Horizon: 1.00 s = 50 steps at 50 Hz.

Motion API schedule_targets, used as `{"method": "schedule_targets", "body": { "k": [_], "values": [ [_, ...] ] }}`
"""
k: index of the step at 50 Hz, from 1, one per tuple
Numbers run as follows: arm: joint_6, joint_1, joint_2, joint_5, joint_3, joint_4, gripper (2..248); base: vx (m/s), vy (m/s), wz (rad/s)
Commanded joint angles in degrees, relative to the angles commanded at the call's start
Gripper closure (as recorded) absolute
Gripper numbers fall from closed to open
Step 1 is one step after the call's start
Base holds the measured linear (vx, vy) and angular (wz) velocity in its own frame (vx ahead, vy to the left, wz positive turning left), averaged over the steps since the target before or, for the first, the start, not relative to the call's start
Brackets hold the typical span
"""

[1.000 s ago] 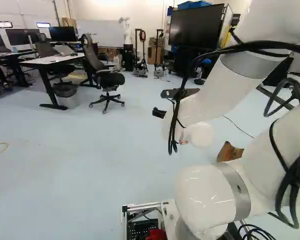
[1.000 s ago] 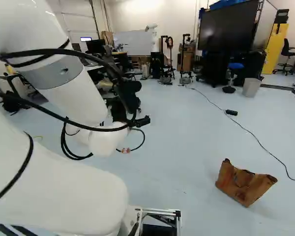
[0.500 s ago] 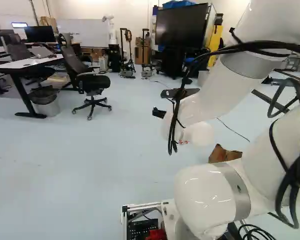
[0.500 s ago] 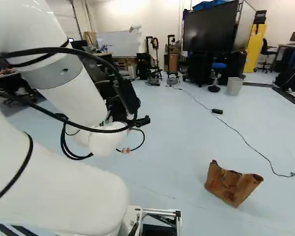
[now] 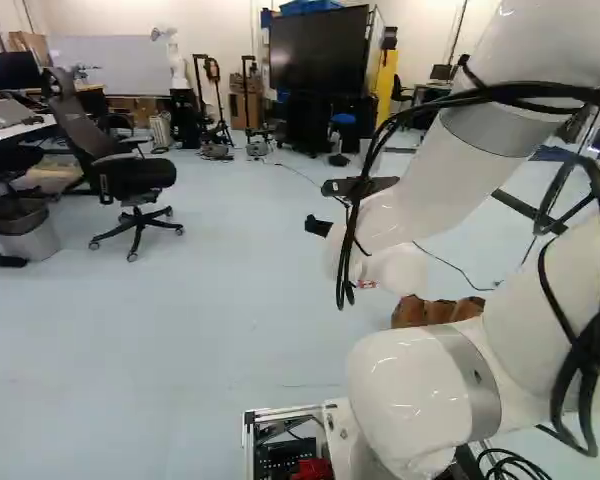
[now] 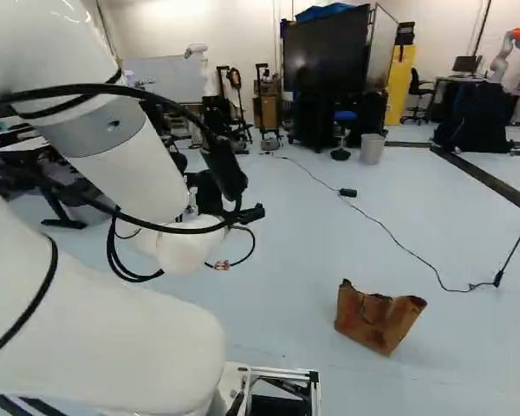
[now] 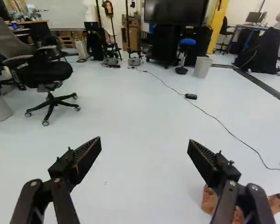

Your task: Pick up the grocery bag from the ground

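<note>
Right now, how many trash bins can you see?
2: a black-lined bin beside the nearest black chair, and a grey bin beside the blue stool. Others may be hidden behind furniture or my arm.

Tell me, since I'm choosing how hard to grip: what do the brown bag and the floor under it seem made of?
The bag looks like matte brown paper, creased, its sides holding shape, though fabric is possible. The floor looks hard and smooth, perhaps coated concrete: pale, even, with a faint sheen.
</note>
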<state>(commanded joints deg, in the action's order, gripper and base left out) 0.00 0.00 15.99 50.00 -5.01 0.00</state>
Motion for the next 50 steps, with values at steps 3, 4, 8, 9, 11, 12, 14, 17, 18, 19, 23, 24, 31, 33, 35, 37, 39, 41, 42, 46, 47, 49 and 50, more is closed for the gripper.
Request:
{"method": "schedule_targets", "body": {
  "k": [3, 4, 8, 9, 11, 12, 14, 17, 18, 19, 23, 24, 31, 33, 35, 37, 39, 41, 42, 46, 47, 49, 50],
  "values": [
    [0.0, 0.0, 0.0, 0.0, 0.0, 0.0, 3, 0.122, -0.132, -0.314],
    [0.0, 0.0, 0.0, 0.0, 0.0, 0.0, 3, 0.173, -0.177, -0.415],
    [0.0, 0.0, 0.0, 0.0, 0.0, 0.0, 3, 0.142, -0.142, -0.329],
    [0.0, 0.0, 0.0, 0.0, 0.0, 0.0, 3, 0.14, -0.149, -0.378],
    [0.0, 0.0, 0.0, 0.0, 0.0, 0.0, 3, 0.15, -0.148, -0.363],
    [0.0, 0.0, 0.0, 0.0, 0.0, 0.0, 3, 0.117, -0.137, -0.338],
    [0.0, 0.0, 0.0, 0.0, 0.0, 0.0, 3, 0.14, -0.133, -0.343],
    [0.0, 0.0, 0.0, 0.0, 0.0, 0.0, 3, 0.13, -0.145, -0.355],
    [0.0, 0.0, 0.0, 0.0, 0.0, 0.0, 3, 0.144, -0.149, -0.354],
    [0.0, 0.0, 0.0, 0.0, 0.0, 0.0, 3, 0.128, -0.127, -0.307],
    [0.0, 0.0, 0.0, 0.0, 0.0, 0.0, 3, 0.123, -0.135, -0.338],
    [0.0, 0.0, 0.0, 0.0, 0.0, 0.0, 3, 0.164, -0.16, -0.408],
    [0.0, 0.0, 0.0, 0.0, 0.0, 0.0, 3, 0.132, -0.139, -0.35],
    [0.0, 0.0, 0.0, 0.0, 0.0, 0.0, 3, 0.133, -0.14, -0.352],
    [0.0, 0.0, 0.0, 0.0, 0.0, 0.0, 3, 0.13, -0.138, -0.343],
    [0.0, 0.0, 0.0, 0.0, 0.0, 0.0, 3, 0.14, -0.154, -0.381],
    [0.0, 0.0, 0.0, 0.0, 0.0, 0.0, 3, 0.145, -0.152, -0.373],
    [0.0, 0.0, 0.0, 0.0, 0.0, 0.0, 3, 0.134, -0.148, -0.373],
    [0.0, 0.0, 0.0, 0.0, 0.0, 0.0, 3, 0.141, -0.14, -0.356],
    [0.0, 0.0, 0.0, 0.0, 0.0, 0.0, 3, 0.136, -0.143, -0.357],
    [0.0, 0.0, 0.0, 0.0, 0.0, 0.0, 3, 0.133, -0.134, -0.348],
    [0.0, 0.0, 0.0, 0.0, 0.0, 0.0, 3, 0.137, -0.146, -0.369],
    [0.0, 0.0, 0.0, 0.0, 0.0, 0.0, 3, 0.141, -0.143, -0.35]
  ]
}}
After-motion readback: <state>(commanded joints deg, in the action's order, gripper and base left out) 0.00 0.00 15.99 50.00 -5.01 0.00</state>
